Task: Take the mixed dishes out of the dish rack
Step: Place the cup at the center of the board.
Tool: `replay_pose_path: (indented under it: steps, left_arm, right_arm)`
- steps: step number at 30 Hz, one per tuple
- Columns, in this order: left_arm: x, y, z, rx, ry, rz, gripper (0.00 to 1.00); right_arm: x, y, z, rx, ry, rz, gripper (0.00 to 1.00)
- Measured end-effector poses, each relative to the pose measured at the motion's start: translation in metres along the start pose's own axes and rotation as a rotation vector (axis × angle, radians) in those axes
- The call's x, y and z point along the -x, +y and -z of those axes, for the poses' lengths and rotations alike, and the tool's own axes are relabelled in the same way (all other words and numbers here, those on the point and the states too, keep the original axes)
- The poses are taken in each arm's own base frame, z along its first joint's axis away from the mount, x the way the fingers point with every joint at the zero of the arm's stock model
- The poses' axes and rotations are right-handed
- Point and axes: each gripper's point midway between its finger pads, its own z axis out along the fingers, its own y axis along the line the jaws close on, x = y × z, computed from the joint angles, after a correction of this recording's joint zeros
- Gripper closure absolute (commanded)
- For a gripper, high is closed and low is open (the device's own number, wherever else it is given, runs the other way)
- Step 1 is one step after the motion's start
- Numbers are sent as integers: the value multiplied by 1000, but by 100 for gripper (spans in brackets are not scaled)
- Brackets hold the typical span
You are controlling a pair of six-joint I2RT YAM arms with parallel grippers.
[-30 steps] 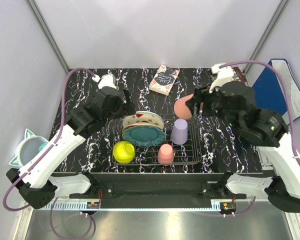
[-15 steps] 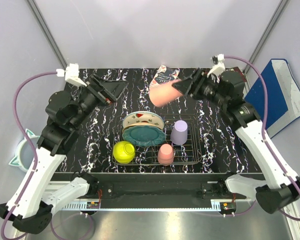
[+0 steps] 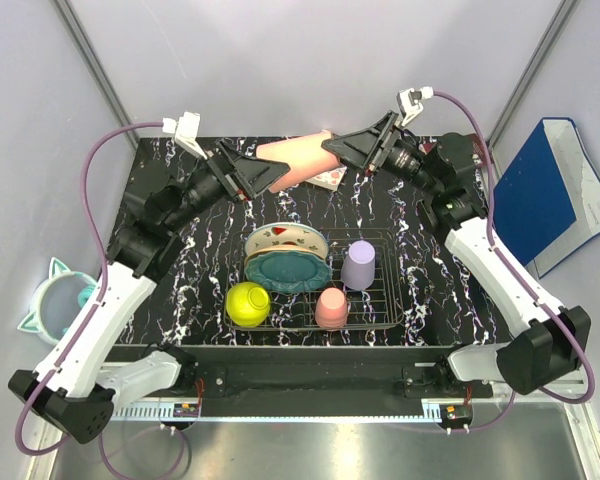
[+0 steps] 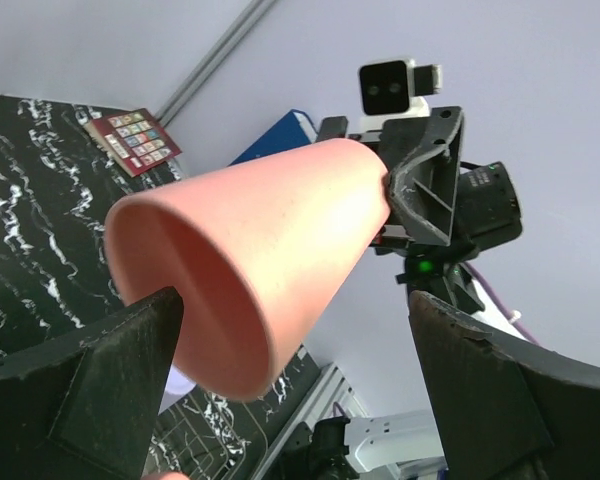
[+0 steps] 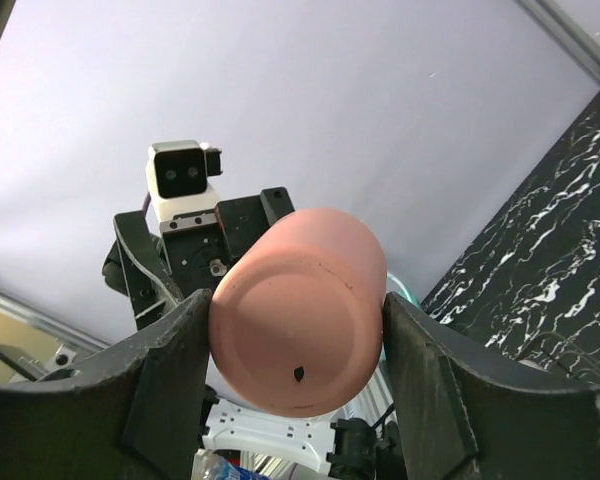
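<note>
Top view: right tool (image 3: 330, 150) grips the pink cup (image 3: 295, 160) by its base end. The cup lies on its side in the air above the worktop (image 3: 440, 280). Left tool (image 3: 265, 178) is at the cup's mouth end, jaws spread. The rack (image 3: 385, 300) sits below both tools, nearer the arm bases. It holds a second pink cup (image 3: 331, 308), lilac cup (image 3: 359, 264), teal plate (image 3: 288, 270), spotted plate (image 3: 285, 240) and bowl (image 3: 248, 304).

Left wrist view: left tool (image 4: 295, 300) is open, one finger on each side of the cup's (image 4: 270, 240) rim. The mouth faces this camera. One finger stands well clear of the rim; contact at the other cannot be told. The right tool clamps the far, narrow end.

Right wrist view: right tool (image 5: 295, 310) is closed on the cup (image 5: 298, 330), both fingers against its sides and the flat base facing the camera.
</note>
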Motion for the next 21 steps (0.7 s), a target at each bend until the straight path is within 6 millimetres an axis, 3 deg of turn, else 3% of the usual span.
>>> replay_pose_path:
  steps: [1, 8, 11, 12, 14, 15, 16, 17, 20, 21]
  left_arm:
    - [1, -2, -1, -12, 0, -1, 5]
    - [0, -7, -8, -57, 6, 14, 63]
    - [-2, -6, -8, -65, 10, 24, 81]
    - [-2, -7, -9, -69, 10, 34, 99]
    - [-1, -12, -8, -92, 9, 50, 100]
    - [0, -19, -7, -118, 9, 46, 100]
    - [1, -22, -5, -122, 6, 42, 100]
    - [0, -21, -4, -117, 9, 45, 100]
    - [-1, -16, -3, -90, 10, 53, 100]
    - [-1, -10, -4, -65, 8, 46, 100]
  right_arm:
    - [-1, 1, -1, 11, 5, -4, 100]
    - [-3, 3, -2, 38, 24, -16, 100]
    - [-6, 0, -1, 38, 29, -23, 100]
    - [-7, -1, -1, 38, 30, -24, 100]
    - [-8, -6, -1, 29, 30, -36, 100]
    - [-10, -10, -1, 20, 35, -55, 95]
    - [-11, -13, -1, 18, 40, -65, 56]
    - [-12, -13, -2, 15, 42, -69, 35]
    - [-13, -19, -2, -10, 46, -73, 0]
    - [-13, -25, -2, -45, 43, -64, 0]
